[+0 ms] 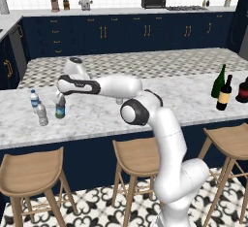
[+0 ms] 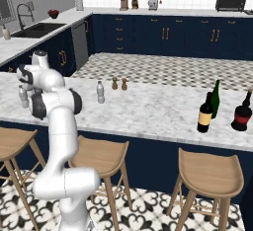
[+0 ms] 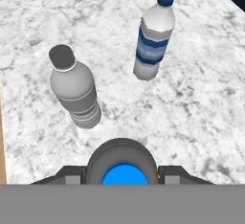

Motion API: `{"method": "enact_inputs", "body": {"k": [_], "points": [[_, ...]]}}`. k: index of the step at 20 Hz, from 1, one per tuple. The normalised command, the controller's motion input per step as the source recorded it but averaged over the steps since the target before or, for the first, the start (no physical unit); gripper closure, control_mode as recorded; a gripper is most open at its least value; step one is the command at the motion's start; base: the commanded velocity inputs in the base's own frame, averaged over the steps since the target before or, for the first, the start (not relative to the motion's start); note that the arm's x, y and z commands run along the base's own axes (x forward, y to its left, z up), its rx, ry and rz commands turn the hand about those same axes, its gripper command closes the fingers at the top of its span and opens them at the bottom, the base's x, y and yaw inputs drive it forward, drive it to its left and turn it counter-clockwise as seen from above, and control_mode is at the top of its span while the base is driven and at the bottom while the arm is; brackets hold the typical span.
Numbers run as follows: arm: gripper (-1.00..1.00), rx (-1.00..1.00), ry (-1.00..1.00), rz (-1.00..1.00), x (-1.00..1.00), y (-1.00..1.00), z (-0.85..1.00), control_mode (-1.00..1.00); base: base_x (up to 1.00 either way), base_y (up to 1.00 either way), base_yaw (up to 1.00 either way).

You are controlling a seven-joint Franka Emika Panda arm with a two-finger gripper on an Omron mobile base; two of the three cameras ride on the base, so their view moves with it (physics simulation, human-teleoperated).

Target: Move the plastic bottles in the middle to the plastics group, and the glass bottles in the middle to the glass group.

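My gripper [image 1: 60,101] is shut on the neck of the dark plastic bottle [image 1: 60,111] with a blue-green label, held upright low over the counter's left end. From above, its blue cap [image 3: 124,175] sits between my fingertips. Just to its left stand the plastics group: a blue-label water bottle [image 1: 34,99] [image 3: 154,41] and a plain grey one [image 1: 42,114] [image 3: 74,91]. A clear grey unlabelled bottle [image 2: 100,92] stands mid-counter. At the right end the dark tan-label wine bottle [image 1: 224,94] [image 2: 205,114] stands beside the green wine bottle [image 1: 219,81] and the squat dark red bottle [image 1: 243,91].
Two small shakers [image 2: 119,83] stand behind the mid-counter bottle. Wooden stools [image 1: 138,158] line the marble counter's [image 1: 97,124] near edge. In the hand view the counter's edge runs close along the left, next to the grey bottle.
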Motion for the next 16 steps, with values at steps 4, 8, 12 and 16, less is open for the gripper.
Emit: {"method": "enact_inputs", "body": {"k": [4, 8, 12, 16], "points": [[1.00, 0.00, 0.00, 0.00, 0.13, 0.14, 0.00, -1.00, 0.00, 0.00, 0.00], [1.00, 0.00, 0.00, 0.01, 0.00, 0.09, -0.14, -1.00, 0.00, 0.00, 0.00], [1.00, -0.01, 0.00, 0.00, -0.01, 0.00, -0.37, -1.00, 0.00, 0.00, 0.00], [1.00, -0.02, 0.00, 0.01, -0.04, 0.00, -0.40, -1.00, 0.00, 0.00, 0.00]]}}
